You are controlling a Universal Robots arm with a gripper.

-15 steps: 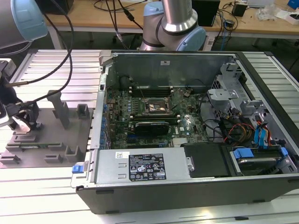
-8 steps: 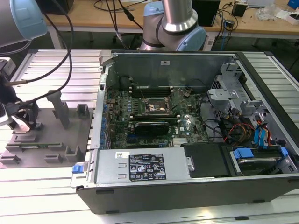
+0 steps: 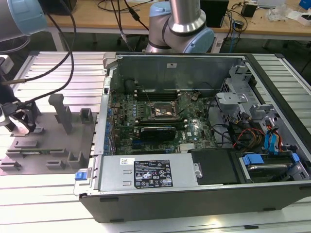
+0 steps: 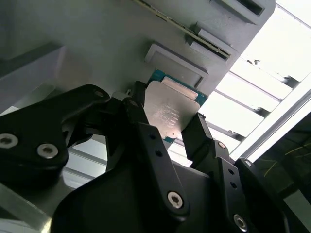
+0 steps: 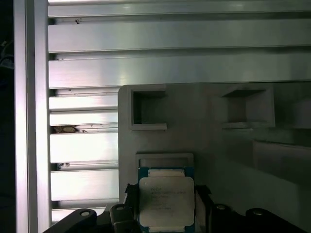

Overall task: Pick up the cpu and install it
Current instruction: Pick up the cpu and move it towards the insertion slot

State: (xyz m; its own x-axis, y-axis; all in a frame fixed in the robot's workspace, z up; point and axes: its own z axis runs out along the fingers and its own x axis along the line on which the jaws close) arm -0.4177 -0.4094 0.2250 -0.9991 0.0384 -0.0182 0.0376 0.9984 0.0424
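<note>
At the exterior view's left I have the gripper (image 3: 19, 121) down at the grey fixture plate (image 3: 48, 141). In the second wrist view its fingers (image 4: 139, 114) are clamped on two opposite edges of the cpu (image 4: 170, 112). The chip is held up off the plate, silver lid facing the cameras. It's near square, so there's no long axis to call. Further right is the open computer case (image 3: 194, 201), with the socket (image 3: 163, 110) well apart.

Slatted table (image 3: 48, 204); grey fixture (image 3: 54, 140); computer case (image 3: 170, 208)

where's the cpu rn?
In both wrist views the cpu sits clamped in the gripper, over the grey fixture at the exterior view's left.
</note>
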